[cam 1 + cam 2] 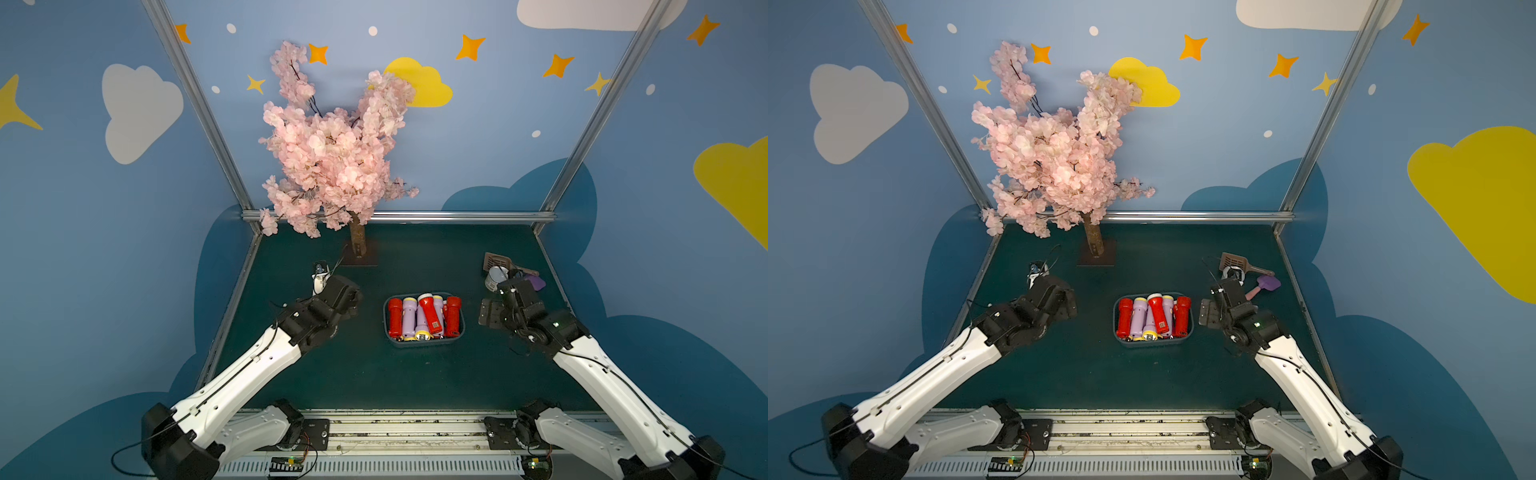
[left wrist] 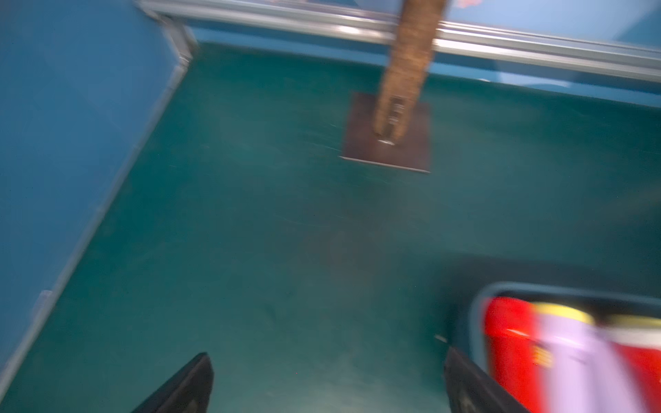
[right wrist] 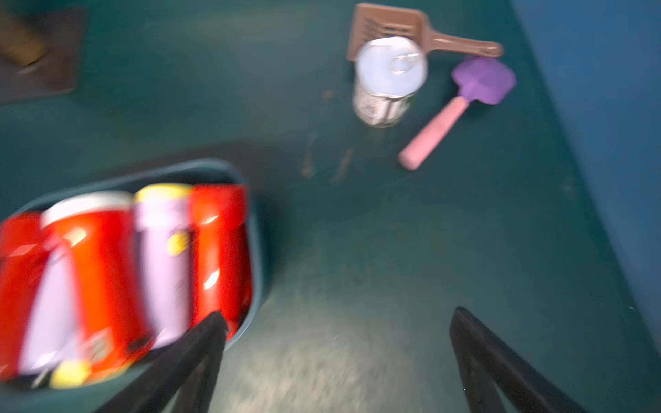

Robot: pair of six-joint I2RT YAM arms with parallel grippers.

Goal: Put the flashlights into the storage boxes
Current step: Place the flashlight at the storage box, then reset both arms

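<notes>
Blossom tree: upright, 11 o'clock of table.
Brown scoop: 2 o'clock.
Metal can: upright, beside scoop.
Purple spatula: beside can.

Blue walls on three sides, painted with white and yellow clouds and orange stars; aluminium frame rails at the corners and along the back edge. Dark green tabletop. Pink blossom tree stands on a brown square base at the back, left of centre.

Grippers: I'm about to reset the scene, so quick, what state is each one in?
Left gripper: open, holding nothing.
Right gripper: open, holding nothing.
</notes>
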